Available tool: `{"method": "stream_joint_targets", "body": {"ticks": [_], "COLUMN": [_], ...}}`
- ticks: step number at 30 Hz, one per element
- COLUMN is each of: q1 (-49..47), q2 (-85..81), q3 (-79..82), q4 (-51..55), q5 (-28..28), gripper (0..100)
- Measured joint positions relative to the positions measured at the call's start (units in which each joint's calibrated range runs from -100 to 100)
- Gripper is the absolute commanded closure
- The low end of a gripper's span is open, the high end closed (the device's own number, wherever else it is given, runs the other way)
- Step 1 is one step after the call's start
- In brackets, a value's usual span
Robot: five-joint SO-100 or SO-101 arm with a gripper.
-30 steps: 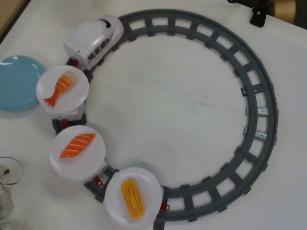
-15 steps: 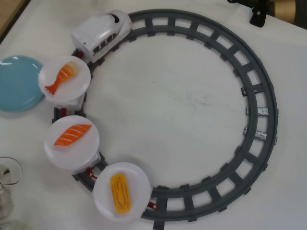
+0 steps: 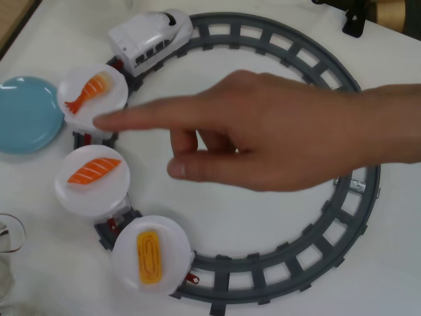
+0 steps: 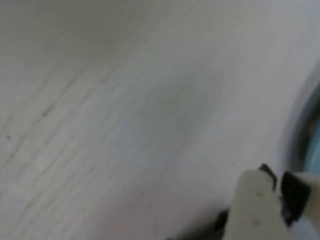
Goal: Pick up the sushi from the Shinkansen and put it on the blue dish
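The sushi (image 3: 148, 257) is a small yellow-orange egg block on a round white plate (image 3: 171, 280) at the Shinkansen's (image 3: 150, 38) tail, near the white table's (image 3: 263, 224) bottom edge. The blue dish (image 3: 26, 115) sits at the left edge. I cannot tell if the blurry gripper (image 4: 277, 192) is open.

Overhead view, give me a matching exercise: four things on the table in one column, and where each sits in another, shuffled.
Things:
1. egg sushi
2. salmon sushi
3. shrimp sushi
4. blue dish

Places:
A. plate right behind the Shinkansen
B. off the track, at the left edge
C. last plate, lowest in the picture
D. middle plate

Pairs: 1-C, 2-D, 3-A, 4-B
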Motion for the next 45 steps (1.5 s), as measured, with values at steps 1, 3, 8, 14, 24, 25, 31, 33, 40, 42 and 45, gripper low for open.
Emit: {"method": "stream_joint_targets", "body": {"ticks": [1,3,8,14,24,25,31,33,40,42,45], "q1": [0.0,0.0,-0.3,-0.2,0.2,0.3,2.8,5.6,14.5,17.3,20.1], "q2": [0.4,1.7,8.5,22.6,49.8,52.2,63.4,65.9,69.5,69.8,69.9], "q3": [-2.0,-5.9,-14.5,-26.5,-53.2,-55.8,-67.1,-69.1,-70.9,-70.9,-70.9], "q4": [0.8,2.5,3.6,3.8,10.3,11.8,17.2,17.6,17.6,17.5,17.4], "q5": [0.0,0.0,0.0,0.0,1.1,2.2,7.9,10.1,21.0,23.9,27.7], "gripper": [84,82,82,82,77,76,75,75,75,75,75]}}
